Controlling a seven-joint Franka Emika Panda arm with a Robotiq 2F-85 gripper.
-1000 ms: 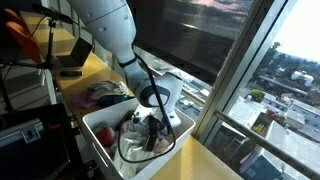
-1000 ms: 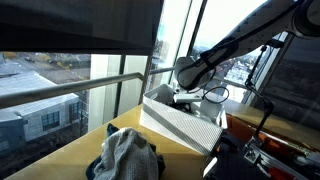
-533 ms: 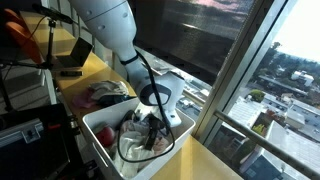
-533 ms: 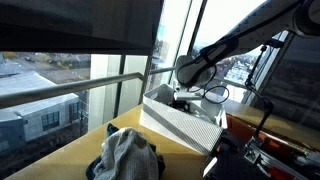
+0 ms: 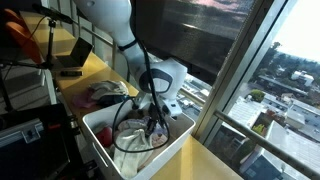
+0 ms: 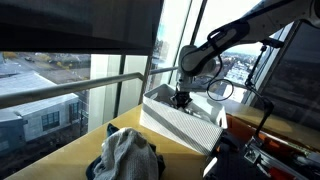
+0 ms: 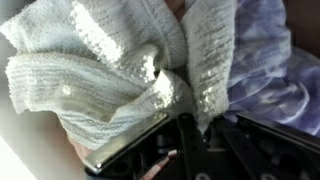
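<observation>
The claw [image 5: 152, 118] is clenching a white knit cloth [image 7: 120, 70], which is filling the wrist view's upper half, inside the bin [image 5: 104, 148] at an exterior view's lower centre.

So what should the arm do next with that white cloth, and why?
Probably a gentle lift straight up: the gripper looks pinched shut on the white knitted cloth, whose lower part lies inside the white bin, not yet clear of its rim.

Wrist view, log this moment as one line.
gripper: shut on white cloth | cloth: bunched in the grip | place: inside white bin | beside: purple fabric
</observation>
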